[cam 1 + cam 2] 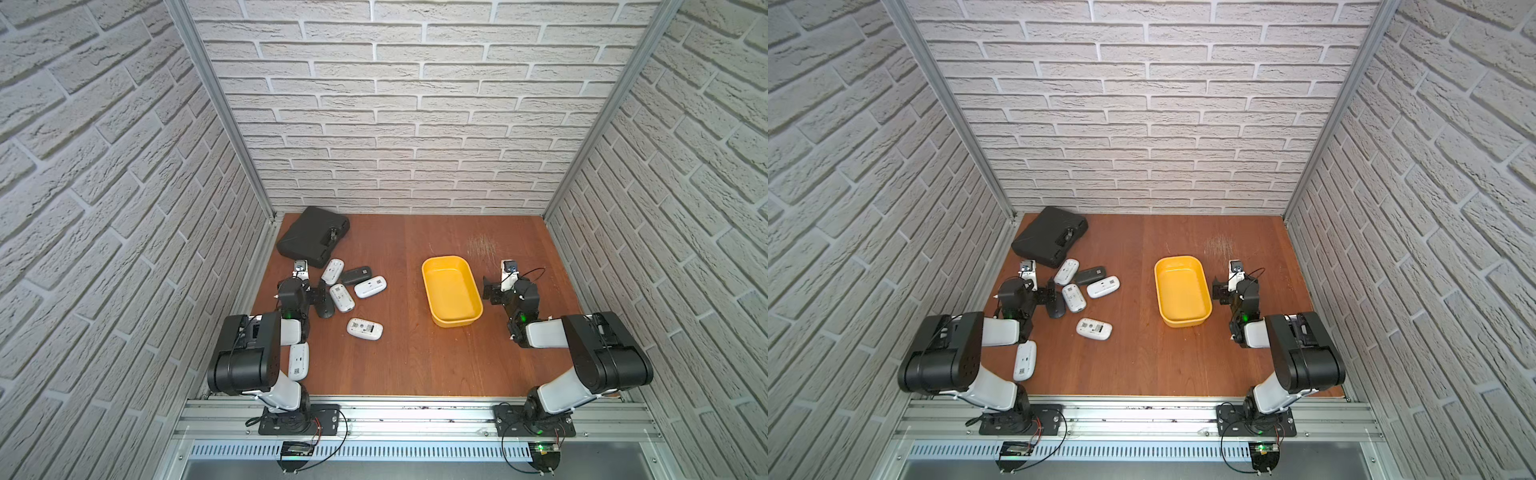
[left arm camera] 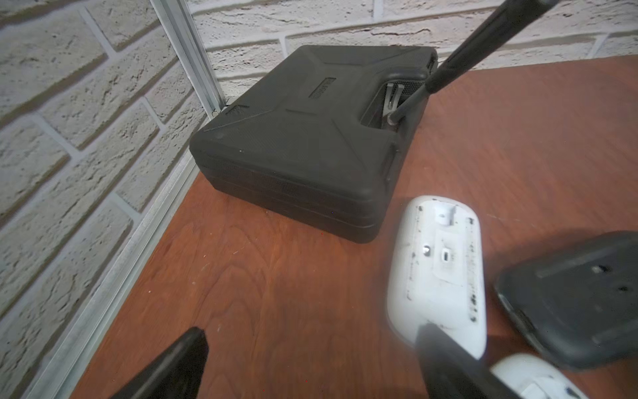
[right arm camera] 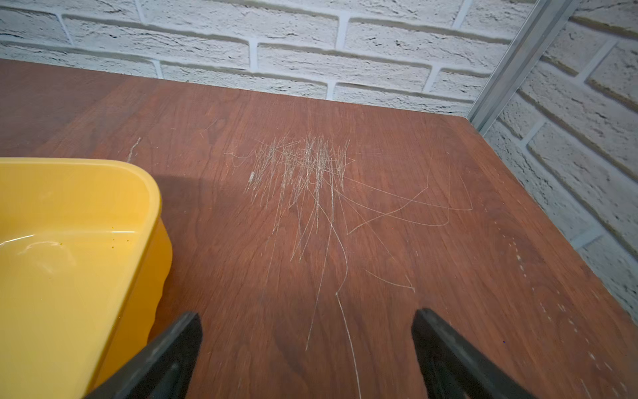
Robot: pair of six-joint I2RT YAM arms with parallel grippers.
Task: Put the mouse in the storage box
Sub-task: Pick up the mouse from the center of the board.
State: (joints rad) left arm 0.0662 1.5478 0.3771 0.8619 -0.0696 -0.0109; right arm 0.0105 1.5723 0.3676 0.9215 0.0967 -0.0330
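Distance favours my left arm. The left tool (image 2: 310, 331) stands wide and empty over bare table (image 2: 269, 283). The right tool (image 3: 307, 317), equally wide and empty, is well apart from the mice. It sits just beside the storage box (image 1: 451, 291), which holds nothing and lies off its left finger (image 3: 165, 355).

The nearest white mouse (image 2: 436, 269) lies belly-up just off the left tool's right finger (image 2: 448, 362). Its long axis runs forward, roughly the way the tool points, toward the black case (image 2: 303, 138) ahead. That finger overlaps the mouse's near end in the wrist view, and I cannot tell whether they touch.

I judge the tool must shift right to straddle the mouse across its narrow width. A black mouse (image 2: 569, 297) lies close on its far side, and a second white mouse (image 2: 538, 376) sits nearer the wrist. That leaves the outer finger little room to come down.
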